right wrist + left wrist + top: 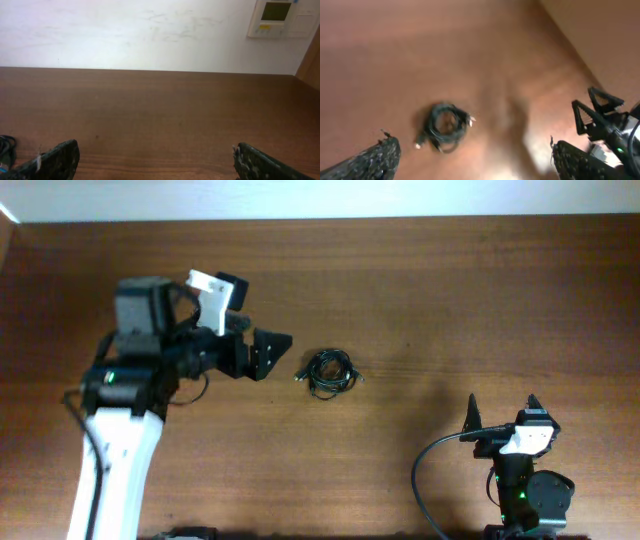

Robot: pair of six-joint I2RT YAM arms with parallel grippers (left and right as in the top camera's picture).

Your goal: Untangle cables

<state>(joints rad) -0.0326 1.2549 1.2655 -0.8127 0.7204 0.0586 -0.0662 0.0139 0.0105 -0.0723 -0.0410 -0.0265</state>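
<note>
The cables [330, 371] lie as one small black knotted bundle with pale plug ends near the middle of the brown table. My left gripper [268, 352] is open and empty, just left of the bundle, apart from it. In the left wrist view the bundle [445, 126] lies on the table between and beyond my open fingers [472, 160]. My right gripper [503, 412] is open and empty at the front right, far from the bundle. The right wrist view shows its fingers [152, 160] wide apart, with a bit of black cable [6, 147] at the left edge.
The wooden table [450, 300] stretches to a white wall [150, 30] at the back, with a wall panel [280, 17] at the upper right. My right arm's thicker black wire [425, 480] loops at the front edge.
</note>
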